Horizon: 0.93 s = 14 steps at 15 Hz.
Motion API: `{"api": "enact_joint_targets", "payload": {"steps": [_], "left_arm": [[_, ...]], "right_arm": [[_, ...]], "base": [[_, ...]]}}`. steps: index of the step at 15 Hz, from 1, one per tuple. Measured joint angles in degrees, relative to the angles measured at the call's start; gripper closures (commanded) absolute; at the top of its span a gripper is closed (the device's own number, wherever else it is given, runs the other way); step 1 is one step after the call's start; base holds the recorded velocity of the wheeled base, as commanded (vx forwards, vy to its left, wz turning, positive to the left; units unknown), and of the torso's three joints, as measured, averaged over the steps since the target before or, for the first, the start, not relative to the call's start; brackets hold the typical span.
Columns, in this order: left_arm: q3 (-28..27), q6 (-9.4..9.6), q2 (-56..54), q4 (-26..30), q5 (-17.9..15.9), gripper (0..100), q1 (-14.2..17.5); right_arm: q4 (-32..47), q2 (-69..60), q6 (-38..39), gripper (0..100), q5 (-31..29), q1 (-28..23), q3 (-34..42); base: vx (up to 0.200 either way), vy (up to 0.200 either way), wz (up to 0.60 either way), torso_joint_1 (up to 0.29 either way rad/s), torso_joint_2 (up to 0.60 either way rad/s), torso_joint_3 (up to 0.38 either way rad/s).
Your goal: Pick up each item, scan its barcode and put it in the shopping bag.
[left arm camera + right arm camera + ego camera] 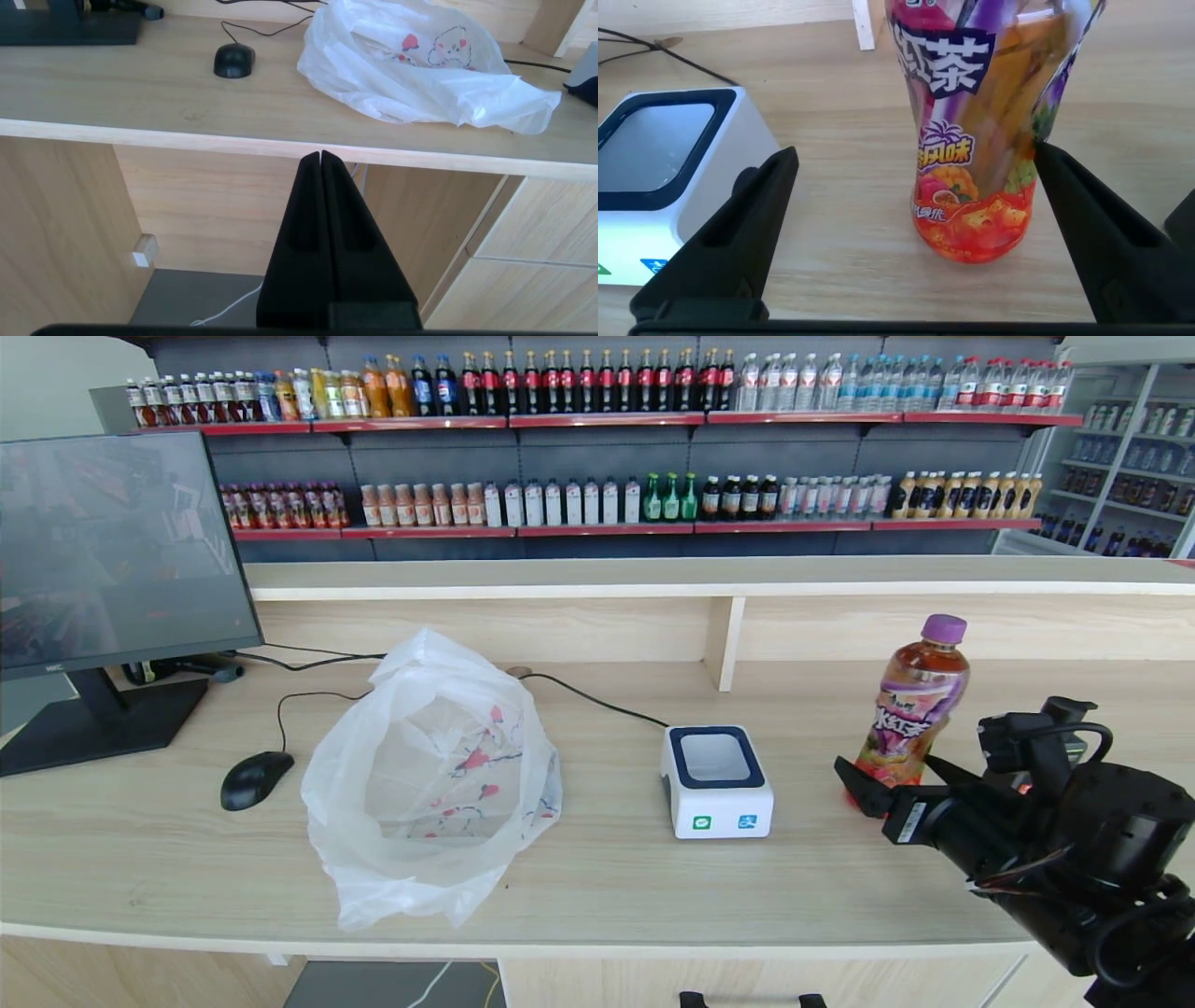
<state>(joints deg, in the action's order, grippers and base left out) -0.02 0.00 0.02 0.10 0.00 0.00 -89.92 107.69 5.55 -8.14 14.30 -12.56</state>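
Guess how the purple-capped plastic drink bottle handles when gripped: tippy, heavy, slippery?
Probably tippy: the purple-capped plastic drink bottle stands tall on a narrow base. Likely heavy for its size, since it looks nearly full of liquid. Its glossy wrap could slip in the open right gripper flanking it.

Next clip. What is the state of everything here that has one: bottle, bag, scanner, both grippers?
bottle: upright on the counter, cap on, not lifted.
right gripper: open, one finger on either side of the bottle.
left gripper: shut, holding nothing, in front of the counter and above its top.
shopping bag: slumped on the counter, mouth open, nothing seen inside.
scanner: on the counter, window facing up, nothing over it.
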Motion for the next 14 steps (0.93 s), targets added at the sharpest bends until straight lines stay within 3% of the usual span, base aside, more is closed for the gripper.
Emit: {"api": "enact_joint_targets", "payload": {"steps": [14], "left_arm": [[0.0, 0.00, 0.0, 0.0, 0.0, 100, 0.0]], "right_arm": [[0.0, 3.4, -0.2, 0, 4.2, -2.6, -4.7]], "base": [[0.000, 0.000, 0.00, 0.000, 0.00, 0.000]]}}
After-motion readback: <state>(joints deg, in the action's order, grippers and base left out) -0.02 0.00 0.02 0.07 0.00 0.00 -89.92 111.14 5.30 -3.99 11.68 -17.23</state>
